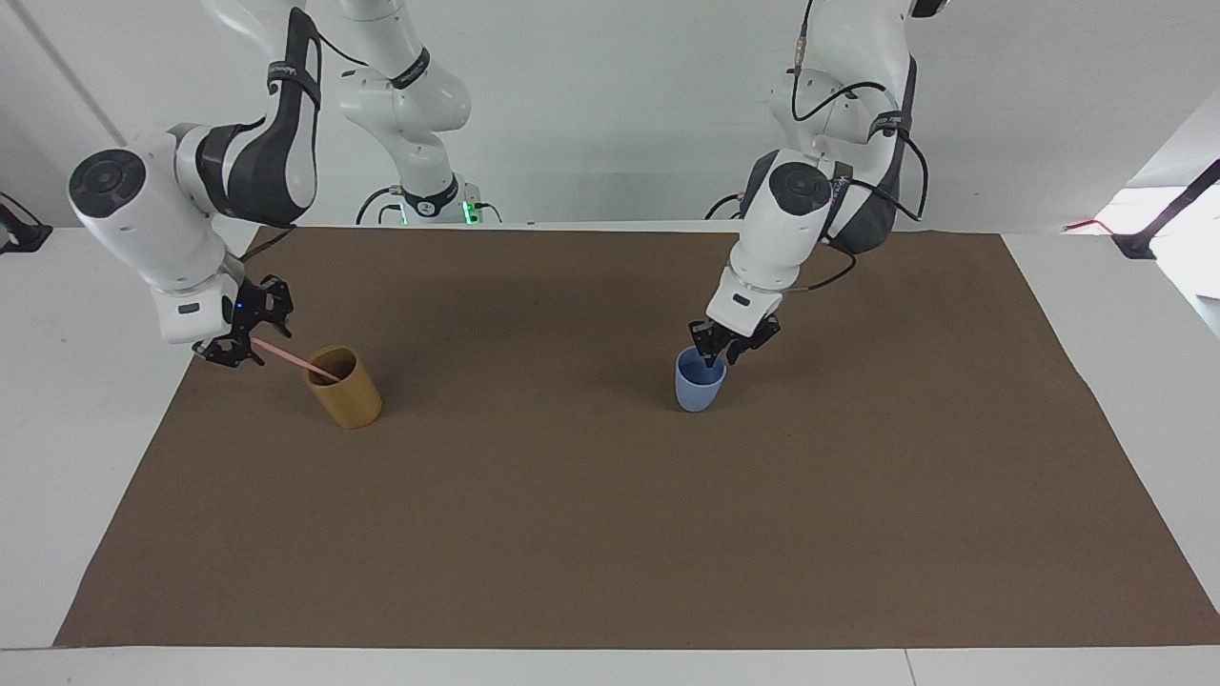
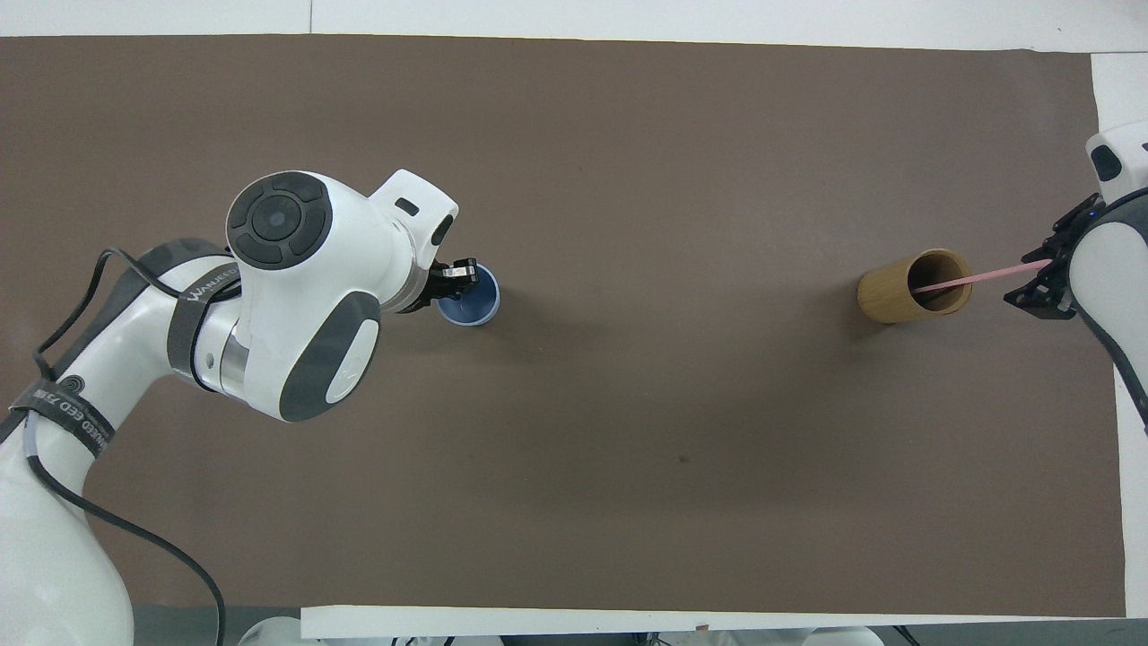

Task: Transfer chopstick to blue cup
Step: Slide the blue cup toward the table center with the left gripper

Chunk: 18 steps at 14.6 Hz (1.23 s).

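Since the chopstick point(image 2: 978, 276) leans from the tan cup point(image 2: 897, 292) toward three o'clock seen from overhead, top end inside the right gripper point(image 1: 238, 345) (grip unclear), the blue cup point(image 1: 699, 386) stands at nine o'clock by the left gripper point(image 1: 717, 354), likewise unclear.

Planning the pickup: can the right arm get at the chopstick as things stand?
Probably yes: the right gripper is already at the chopstick, whose upper end sticks out of the bamboo cup with nothing in between.
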Motion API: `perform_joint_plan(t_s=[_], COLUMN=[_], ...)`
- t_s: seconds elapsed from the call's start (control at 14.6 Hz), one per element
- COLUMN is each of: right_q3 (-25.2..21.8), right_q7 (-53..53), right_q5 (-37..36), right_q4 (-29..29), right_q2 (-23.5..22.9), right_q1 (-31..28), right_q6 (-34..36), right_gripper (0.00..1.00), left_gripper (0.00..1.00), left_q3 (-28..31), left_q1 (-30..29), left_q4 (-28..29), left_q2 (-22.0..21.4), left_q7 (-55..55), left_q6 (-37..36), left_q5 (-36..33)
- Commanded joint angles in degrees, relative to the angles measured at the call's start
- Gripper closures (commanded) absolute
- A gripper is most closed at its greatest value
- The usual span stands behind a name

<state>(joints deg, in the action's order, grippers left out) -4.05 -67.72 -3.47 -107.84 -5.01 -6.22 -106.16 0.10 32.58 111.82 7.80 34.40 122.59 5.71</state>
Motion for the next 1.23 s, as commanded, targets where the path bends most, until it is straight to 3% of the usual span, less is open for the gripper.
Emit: perform_joint_plan(t_s=[0.0, 0.21, 0.48, 0.68, 0.82, 1.16], right_q3=[0.2, 0.2, 0.2, 0.1, 0.1, 0.1], right_q7=[0.8, 0.7, 0.7, 0.6, 0.5, 0.5], right_q5=[0.7, 0.3, 0.1, 0.1, 0.1, 0.0], right_q4=[0.9, 0.9, 0.4, 0.1, -0.4, 0.1], right_q2=[0.3, 0.2, 0.4, 0.4, 0.5, 0.4], right_q1=[0.8, 0.9, 0.6, 0.3, 0.2, 0.7], right_q6=[0.9, 0.8, 0.7, 0.7, 0.6, 0.8], right_gripper=[0.50, 0.58, 0.61, 0.62, 0.64, 0.91], left_gripper=[0.01, 0.01, 0.01, 0.01, 0.01, 0.01], left_q3=[1.4, 3.1, 3.1, 3.1, 3.0, 3.0], left_q1=[-0.2, -7.3, -17.5, -24.7, -26.0, -26.1], left_q4=[-8.2, -12.8, -13.6, -13.6, -12.9, -12.9], left_q2=[-0.5, -4.8, -8.2, -8.7, -8.8, -9.1], left_q7=[0.9, -0.9, -17.4, -28.3, -30.9, -30.6], left_q6=[-12.4, -23.8, -28.5, -28.5, -27.1, -28.5], left_q5=[0.4, -1.0, -7.6, -8.0, -8.0, -7.8])
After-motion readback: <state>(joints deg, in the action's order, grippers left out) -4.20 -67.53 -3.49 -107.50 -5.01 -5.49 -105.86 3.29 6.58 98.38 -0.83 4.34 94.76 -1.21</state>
